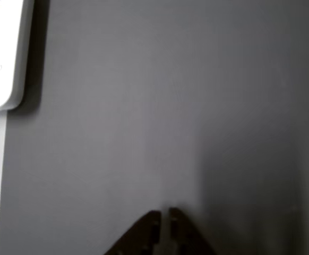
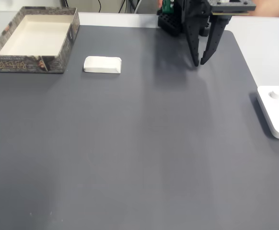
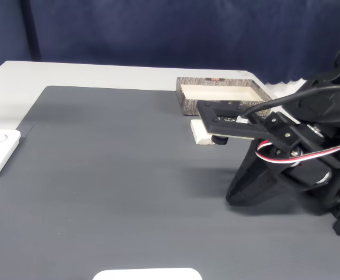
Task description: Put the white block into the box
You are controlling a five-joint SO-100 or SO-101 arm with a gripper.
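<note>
Cutting off at the right frame edge of a fixed view, the white device [image 2: 277, 115] showed only part of its body, and in another fixed view the arm hid part of the white block [image 3: 201, 132]. The gripper [image 2: 200, 63] hung over the grey mat [image 2: 139, 143], its fingertips nearly together and holding nothing. Farther left, the white block [image 2: 102, 64], plain and elongated, lay flat just beside the box [image 2: 27, 63], outside it.

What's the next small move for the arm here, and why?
Probably swing the gripper across the mat toward the white block, opening the jaws on the way. In that fixed view the block lies flat on the grey mat just right of the box, untouched, while the gripper hangs well to its right with fingertips nearly together and nothing between them.
</note>
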